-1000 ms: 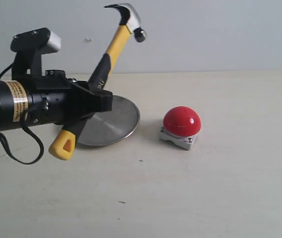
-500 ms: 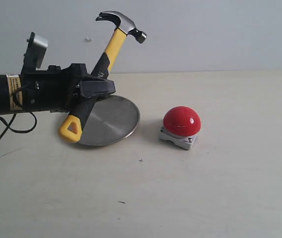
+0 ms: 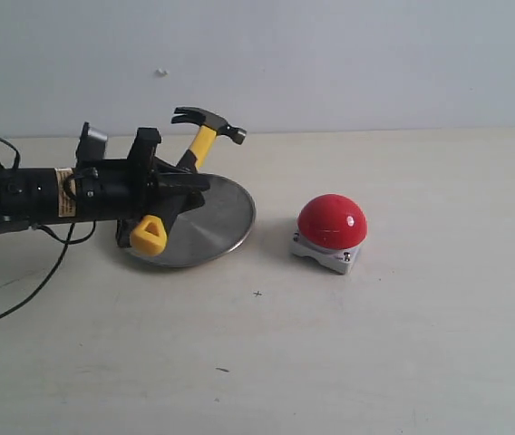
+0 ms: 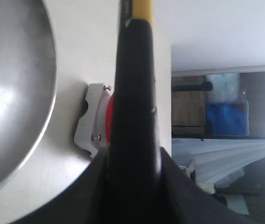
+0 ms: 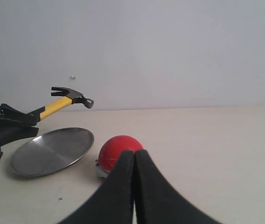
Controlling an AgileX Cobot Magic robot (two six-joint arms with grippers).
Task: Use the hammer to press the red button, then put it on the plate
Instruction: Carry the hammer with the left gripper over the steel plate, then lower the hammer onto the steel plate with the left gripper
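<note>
1. Table (image 3: 393,353) in front of and to the right of the red button (image 3: 332,220): open surface, free approach from those sides.
2. Strip between the button and the plate (image 3: 217,222): open tabletop, narrower than the plate.
3. Plate's left part obstructed by the left gripper (image 3: 169,184) and its arm lying low there, clamped on the hammer (image 3: 201,143), which slants up over the far rim.
4. Hammer's yellow end hangs at the plate's near-left rim; contact possible, but it cannot be resolved.
5. Right gripper (image 5: 134,156), fingers together, is held well above the table on the button's near side.
</note>
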